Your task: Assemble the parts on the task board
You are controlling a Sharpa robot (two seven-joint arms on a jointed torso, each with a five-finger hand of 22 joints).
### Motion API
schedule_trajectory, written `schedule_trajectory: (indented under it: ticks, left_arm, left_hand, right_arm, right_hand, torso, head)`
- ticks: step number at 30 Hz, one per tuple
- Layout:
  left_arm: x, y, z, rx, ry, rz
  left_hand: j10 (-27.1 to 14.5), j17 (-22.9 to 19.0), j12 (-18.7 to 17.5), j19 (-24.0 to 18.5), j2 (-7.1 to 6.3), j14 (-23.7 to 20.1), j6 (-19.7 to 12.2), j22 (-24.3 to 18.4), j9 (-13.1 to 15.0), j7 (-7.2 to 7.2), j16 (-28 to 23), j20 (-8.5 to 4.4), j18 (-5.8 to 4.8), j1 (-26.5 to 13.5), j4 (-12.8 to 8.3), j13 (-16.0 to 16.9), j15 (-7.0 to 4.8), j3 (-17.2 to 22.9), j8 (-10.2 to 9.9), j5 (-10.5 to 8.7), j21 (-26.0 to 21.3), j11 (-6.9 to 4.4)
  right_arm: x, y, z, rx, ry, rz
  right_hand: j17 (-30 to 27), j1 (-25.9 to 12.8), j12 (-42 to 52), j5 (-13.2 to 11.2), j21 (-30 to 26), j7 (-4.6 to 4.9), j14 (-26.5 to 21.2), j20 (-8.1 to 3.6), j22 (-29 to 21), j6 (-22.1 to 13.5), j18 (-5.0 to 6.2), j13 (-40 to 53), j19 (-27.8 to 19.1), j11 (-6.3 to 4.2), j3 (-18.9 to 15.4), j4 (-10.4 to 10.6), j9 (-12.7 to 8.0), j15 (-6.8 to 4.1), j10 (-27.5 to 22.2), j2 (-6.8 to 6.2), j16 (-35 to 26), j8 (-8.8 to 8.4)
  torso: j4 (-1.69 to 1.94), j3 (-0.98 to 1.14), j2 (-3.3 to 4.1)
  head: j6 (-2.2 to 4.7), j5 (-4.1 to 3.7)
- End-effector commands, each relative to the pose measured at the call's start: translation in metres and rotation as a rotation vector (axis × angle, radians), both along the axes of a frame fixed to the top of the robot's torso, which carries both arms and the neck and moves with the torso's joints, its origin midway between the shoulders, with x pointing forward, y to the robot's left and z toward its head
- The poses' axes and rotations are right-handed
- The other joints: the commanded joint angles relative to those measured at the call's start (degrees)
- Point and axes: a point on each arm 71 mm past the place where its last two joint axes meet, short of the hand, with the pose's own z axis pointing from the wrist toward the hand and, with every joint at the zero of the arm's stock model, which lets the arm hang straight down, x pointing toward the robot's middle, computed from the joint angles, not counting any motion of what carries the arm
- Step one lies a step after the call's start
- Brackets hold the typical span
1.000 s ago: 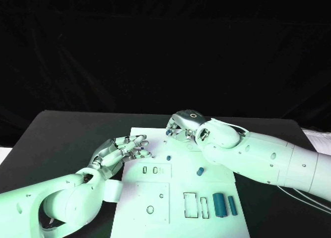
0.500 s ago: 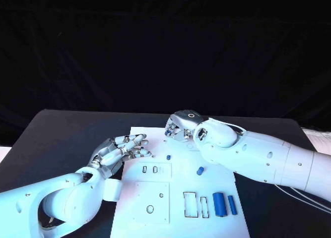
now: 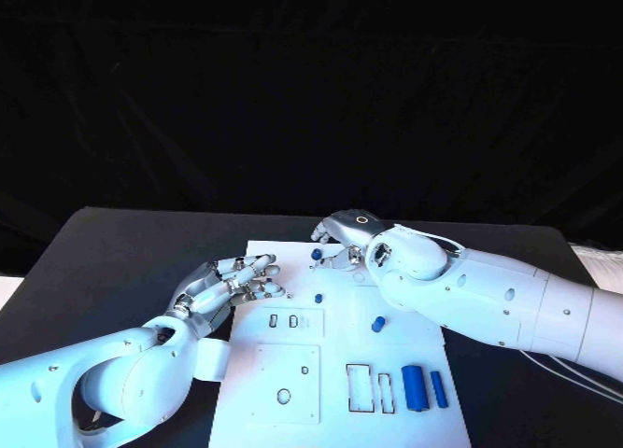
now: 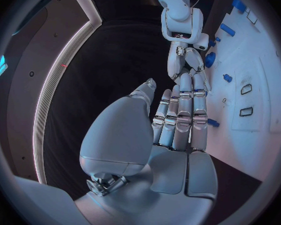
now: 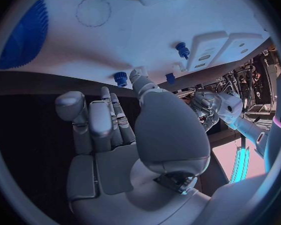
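The white task board (image 3: pixel 341 350) lies mid-table. My right hand (image 3: pixel 341 241) is low at its far edge, fingers partly open and holding nothing. A small blue peg (image 3: pixel 317 253) stands just off its fingertips, and the right wrist view shows this peg (image 5: pixel 120 78) beside my thumb. Two more blue pegs (image 3: pixel 317 299) (image 3: pixel 377 324) stand further in on the board. Two long blue parts (image 3: pixel 414 385) lie near the front right. My left hand (image 3: pixel 237 285) hovers over the board's left edge, fingers straight and together, with nothing in it (image 4: pixel 178 120).
A blue toothed wheel (image 5: pixel 25 35) lies on the board close under my right wrist, next to a round toothed outline (image 5: pixel 93 11). Rectangular slots (image 3: pixel 283 320) and larger cut-outs (image 3: pixel 366 385) mark the board. Black table surrounds it.
My right hand has opened a little beside the small blue peg at the board's far edge. The left hand has stayed where it was.
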Motion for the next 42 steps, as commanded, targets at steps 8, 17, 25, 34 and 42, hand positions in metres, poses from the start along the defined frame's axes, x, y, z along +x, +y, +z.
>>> schedule_trajectory:
  ticks: [8, 17, 25, 34, 42]
  left_arm:
    - [0.0, 0.003, 0.001, -0.007, -0.006, -0.005]
    - [0.001, 0.003, 0.0, -0.003, 0.001, -0.003]
    - [0.005, 0.005, -0.002, 0.001, 0.001, 0.005]
    - [0.005, 0.004, -0.002, 0.0, -0.005, 0.009]
    - [0.005, 0.002, -0.002, -0.004, -0.011, 0.006]
  left_hand:
    - [-0.5, 0.2, -0.1, -0.4, 0.43, -0.5, -0.2, -0.1, 0.0, 0.18, -0.4, 0.26, 0.62, 0.0, -0.6, 0.1, 0.03, 0.3, -0.3, -0.27, -0.4, 0.0]
    - [-0.4, 0.5, -0.1, -0.3, 0.96, -0.5, 0.0, -0.2, 0.0, 0.1, -0.4, 0.16, 0.69, 0.8, -1.3, 0.1, -0.12, 1.0, -0.3, -0.23, -0.4, -0.11]
    - [-0.4, 0.5, -0.1, -0.2, 1.0, -0.5, 0.0, -0.2, 0.0, 0.1, -0.4, 0.14, 0.69, 0.9, -1.4, 0.1, -0.13, 1.1, -0.3, -0.24, -0.4, -0.12]
    - [-0.4, 0.6, -0.1, -0.2, 1.13, -0.5, -0.1, -0.2, 0.0, 0.12, -0.5, 0.11, 0.69, 1.1, -1.6, 0.0, -0.15, 1.2, -0.4, -0.23, -0.4, -0.11]
    - [-0.4, 0.7, -0.1, -0.2, 1.23, -0.5, -0.2, -0.2, 0.0, 0.15, -0.5, 0.1, 0.69, 1.2, -1.7, 0.0, -0.16, 1.4, -0.4, -0.22, -0.4, -0.09]
  right_arm:
    - [-0.014, -0.03, 0.011, 0.096, -0.037, -0.042]
    - [-0.023, -0.096, 0.017, 0.258, 0.136, -0.192]
    - [-0.023, -0.125, 0.009, 0.141, 0.247, -0.25]
    - [-0.016, -0.129, 0.004, 0.109, 0.269, -0.276]
    - [-0.013, -0.121, -0.001, 0.085, 0.268, -0.26]
  right_hand:
    - [4.7, 2.7, 3.4, 0.3, 3.1, -1.31, 1.7, -0.84, 5.1, 5.0, -0.1, 0.9, 3.5, -1.99, 1.4, 1.4, 0.5, -1.15, 8.9, 2.02, 3.4, 1.5]
    - [10.7, 2.4, 12.2, 5.5, 10.3, -3.49, 2.8, -3.79, 17.2, 4.4, -2.35, 7.7, 9.6, -5.36, 0.6, 2.0, 0.0, -3.97, 23.8, -1.43, 7.6, 0.24]
    - [23.5, 2.9, 60.4, 6.1, 19.4, -3.22, 4.1, -3.48, 34.2, 3.0, -5.51, 61.6, 16.1, -5.06, -6.1, 2.6, 0.1, -3.46, 23.0, -0.66, 15.1, 0.4]
    - [27.8, 2.8, 71.3, 5.9, 20.6, -2.96, 4.8, -2.93, 36.7, 3.0, -6.04, 73.2, 17.3, -4.55, -7.4, 3.9, 0.2, -3.03, 25.8, -0.2, 17.1, 0.6]
    - [28.2, 2.5, 74.4, 5.5, 20.8, -2.9, 4.8, -2.78, 37.1, 3.2, -6.12, 76.4, 17.4, -4.42, -7.9, 4.4, 0.2, -2.9, 26.7, -0.07, 17.2, 0.66]
  torso:
    - [-0.46, 0.15, -0.22]
    - [-1.41, 0.42, -0.81]
    - [-1.57, 0.68, -1.26]
    - [-1.38, 0.66, -1.28]
    - [-1.32, 0.6, -1.27]
  head:
    - [0.34, -0.44]
    - [0.47, -0.71]
    - [0.74, -0.9]
    - [0.7, -1.06]
    - [0.35, -1.06]
